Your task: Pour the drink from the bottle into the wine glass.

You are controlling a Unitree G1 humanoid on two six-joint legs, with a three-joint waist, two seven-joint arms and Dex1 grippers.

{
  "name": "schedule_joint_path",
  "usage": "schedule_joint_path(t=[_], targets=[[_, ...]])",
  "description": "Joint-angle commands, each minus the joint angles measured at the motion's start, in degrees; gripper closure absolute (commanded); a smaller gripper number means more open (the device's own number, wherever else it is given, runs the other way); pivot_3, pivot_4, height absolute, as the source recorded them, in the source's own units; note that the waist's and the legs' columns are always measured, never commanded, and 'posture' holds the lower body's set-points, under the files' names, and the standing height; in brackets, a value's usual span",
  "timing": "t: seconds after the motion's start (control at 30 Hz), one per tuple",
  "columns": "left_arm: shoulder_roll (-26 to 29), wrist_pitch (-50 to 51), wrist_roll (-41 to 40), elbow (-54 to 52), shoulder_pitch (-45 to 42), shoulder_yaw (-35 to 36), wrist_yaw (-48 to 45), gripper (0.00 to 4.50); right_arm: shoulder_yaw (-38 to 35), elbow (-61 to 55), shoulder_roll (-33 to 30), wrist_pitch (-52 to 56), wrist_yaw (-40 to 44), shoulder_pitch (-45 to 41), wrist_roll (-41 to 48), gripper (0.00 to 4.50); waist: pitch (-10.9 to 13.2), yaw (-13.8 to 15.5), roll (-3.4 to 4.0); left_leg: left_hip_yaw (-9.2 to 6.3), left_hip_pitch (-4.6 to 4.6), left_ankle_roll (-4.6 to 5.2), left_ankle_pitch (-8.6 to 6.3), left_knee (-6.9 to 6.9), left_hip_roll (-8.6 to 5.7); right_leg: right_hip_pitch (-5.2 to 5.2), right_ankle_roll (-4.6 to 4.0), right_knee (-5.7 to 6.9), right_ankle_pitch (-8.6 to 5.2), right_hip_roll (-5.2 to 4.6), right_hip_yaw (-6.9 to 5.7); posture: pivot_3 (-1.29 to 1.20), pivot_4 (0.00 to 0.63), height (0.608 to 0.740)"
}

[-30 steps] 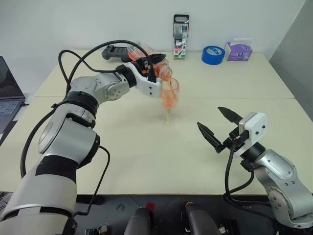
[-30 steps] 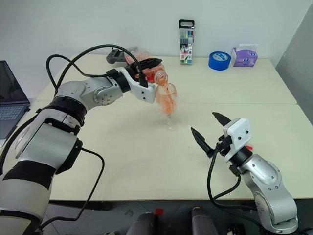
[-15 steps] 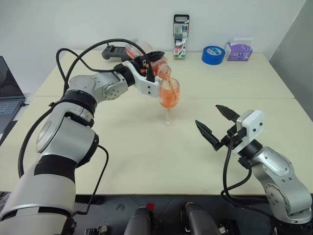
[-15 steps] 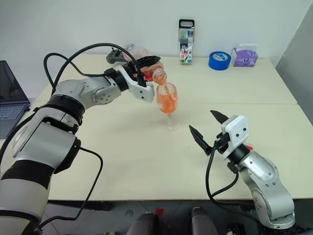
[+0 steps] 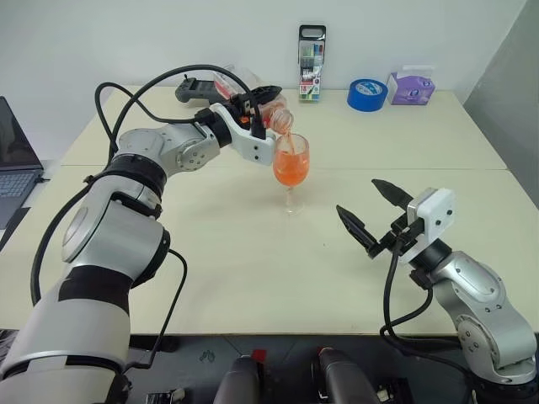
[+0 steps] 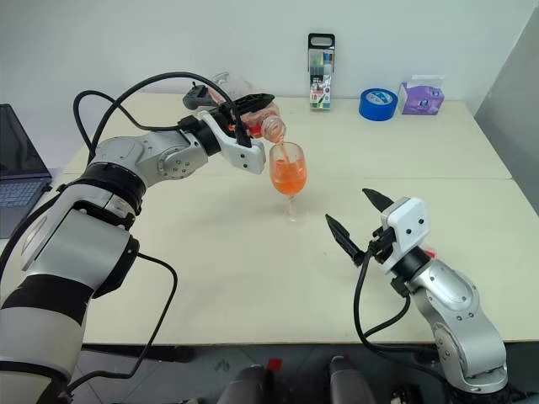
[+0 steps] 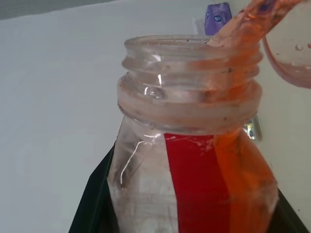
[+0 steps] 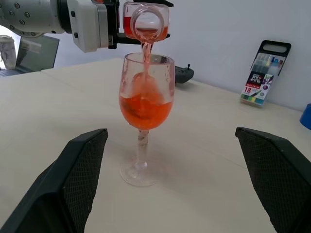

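Right wrist view: wine glass (image 8: 145,108) between claw (image 8: 171,180) fingers.

The wine glass (image 5: 290,168) stands mid-counter (image 5: 253,269) with the tilted bottle (image 5: 268,116) and the left tool (image 5: 257,105) closing off the space above its rim. Bare counter lies between the glass and the open right tool (image 5: 370,215). Marker pack (image 5: 311,63), tape roll (image 5: 367,93) and tissue pack (image 5: 410,87) line the far edge.

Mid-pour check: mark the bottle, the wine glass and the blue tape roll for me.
bottle (image 7: 194,184), left wrist view, on the red label strip below the neck.
wine glass (image 8: 145,109), right wrist view, on the bowl where the drink sits.
blue tape roll (image 5: 367,93), left eye view, on its outer side wall.
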Motion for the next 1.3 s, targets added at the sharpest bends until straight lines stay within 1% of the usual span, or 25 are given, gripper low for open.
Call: schedule_joint_path(t=[0.03, 0.1, 0.23, 0.33, 0.4, 0.47, 0.53, 0.63, 0.7, 0.83, 0.93, 1.03, 1.17, 1.3], targets=[[0.9, 0.2, -2.2, 0.0, -2.6, 1.7, -0.3, 2.81, -0.6, -0.9, 0.2, -0.2, -0.4, -1.4, 1.0, 0.00, 0.0, 0.0, 0.00, 0.00, 0.00, 0.00, 0.00, 0.00, 0.00, 0.00, 0.00, 0.00, 0.00, 0.00, 0.00, 0.00, 0.150, 0.740], [0.2, -0.4, -6.3, 0.5, -1.9, 4.5, -3.8, 2.81, -0.7, -1.0, 0.4, 0.3, -0.5, -2.1, 1.7, 0.00, 0.0, 0.0, 0.00, 0.00, 0.00, 0.00, 0.00, 0.00, 0.00, 0.00, 0.00, 0.00, 0.00, 0.00, 0.00, 0.00, 0.150, 0.740], [-3.5, -0.1, -24.4, 1.9, 2.0, 17.2, -23.1, 2.81, -0.5, -2.5, 0.4, 3.0, -0.8, -4.9, 4.3, 0.00, 0.0, 0.0, 0.01, 0.01, 0.00, -0.01, 0.00, 0.03, 0.01, 0.00, -0.01, 0.03, 0.00, 0.00, -0.02, 0.00, 0.150, 0.740], [-5.4, 4.2, -35.3, 0.6, 4.9, 25.3, -34.4, 2.81, -0.4, -3.7, -0.3, 5.7, -0.8, -7.8, 6.6, 0.00, 0.0, -0.1, 0.02, 0.02, 0.02, -0.01, 0.01, 0.05, 0.01, 0.01, -0.01, 0.06, 0.01, -0.02, -0.01, 0.00, 0.150, 0.740], [-6.3, 7.3, -40.7, -0.7, 6.3, 29.5, -39.1, 2.81, -0.3, -4.5, -0.9, 7.6, -0.7, -9.9, 8.0, 0.00, 0.0, -0.2, 0.02, 0.03, 0.02, -0.01, 0.01, 0.05, 0.01, -0.01, -0.02, 0.11, 0.01, -0.01, 0.01, 0.00, 0.150, 0.740], [-7.3, 11.6, -46.1, -2.0, 7.9, 33.8, -42.7, 2.81, -0.3, -5.5, -1.6, 11.1, -1.2, -13.7, 10.6, 0.00, 0.0, -0.2, 0.02, 0.01, 0.01, 0.00, 0.01, 0.06, 0.02, -0.04, -0.03, 0.14, 0.02, 0.01, -0.01, 0.00, 0.150, 0.740], [-7.8, 16.0, -50.2, -3.6, 9.8, 37.3, -44.2, 2.81, -0.2, -5.8, -2.3, 15.7, -2.3, -19.0, 13.2, 0.00, 0.0, -0.2, 0.02, -0.03, 0.01, 0.00, 0.01, 0.10, 0.04, -0.05, -0.03, 0.23, 0.02, 0.00, -0.02, 0.00, 0.150, 0.740], [-7.6, 23.1, -55.3, -6.8, 14.0, 42.3, -43.0, 2.81, 2.5, -3.9, -3.6, 24.2, -5.4, -29.8, 12.7, 0.00, 0.0, -0.4, 0.04, -0.06, 0.05, 0.00, 0.00, 0.15, 0.07, -0.07, -0.03, 0.37, 0.01, -0.02, 0.02, 0.00, 0.150, 0.740], [-7.2, 26.5, -57.2, -9.6, 16.9, 44.3, -41.6, 2.81, 3.9, -1.3, -2.5, 30.5, -7.3, -35.4, 14.2, 0.00, -0.1, -0.5, 0.04, -0.15, 0.08, 0.00, 0.01, 0.15, 0.10, -0.07, -0.03, 0.41, 0.01, -0.02, -0.03, 0.00, 0.150, 0.740], [-6.0, 33.3, -59.8, -15.5, 22.9, 47.1, -39.6, 2.82, 7.4, 4.8, 2.2, 36.0, -10.7, -44.5, 12.8, 0.00, -0.1, -0.4, 0.03, -0.29, 0.02, 0.00, 0.01, 0.15, 0.14, -0.14, -0.04, 0.47, 0.02, -0.06, -0.08, 0.00, 0.150, 0.740], [-5.3, 37.2, -62.6, -16.2, 25.1, 50.1, -39.0, 2.82, 10.1, 10.4, 4.8, 35.4, -10.7, -48.1, 10.6, 0.00, -0.1, -0.3, 0.00, -0.33, -0.04, 0.00, 0.01, 0.17, 0.10, -0.23, -0.04, 0.51, 0.02, -0.25, -0.08, 0.00, 0.150, 0.740], [-5.0, 38.7, -64.7, -15.1, 26.3, 52.4, -39.6, 2.82, 13.5, 17.5, 7.0, 32.6, -9.3, -50.2, 7.5, 0.00, -0.1, -0.2, -0.07, -0.32, -0.04, 0.00, 0.01, 0.20, 0.06, -0.22, -0.04, 0.50, 0.02, -0.24, -0.10, 0.00, 0.150, 0.740], [-5.1, 40.8, -66.1, -13.7, 25.9, 53.8, -39.6, 2.82, 15.6, 21.5, 7.9, 31.1, -7.4, -51.0, 4.9, 0.00, -0.1, 0.1, -0.08, -0.31, -0.08, -0.01, 0.01, 0.23, 0.01, -0.21, -0.04, 0.48, 0.02, -0.24, -0.17, 0.00, 0.150, 0.740], [-5.3, 41.3, -66.3, -13.5, 26.3, 53.6, -40.7, 2.82, 16.0, 22.7, 8.6, 31.1, -6.3, -51.1, 3.6, 0.00, -0.1, 0.0, -0.09, -0.33, -0.09, -0.01, 0.01, 0.26, 0.00, -0.21, -0.04, 0.48, 0.02, -0.25, -0.13, 0.00, 0.150, 0.740]])
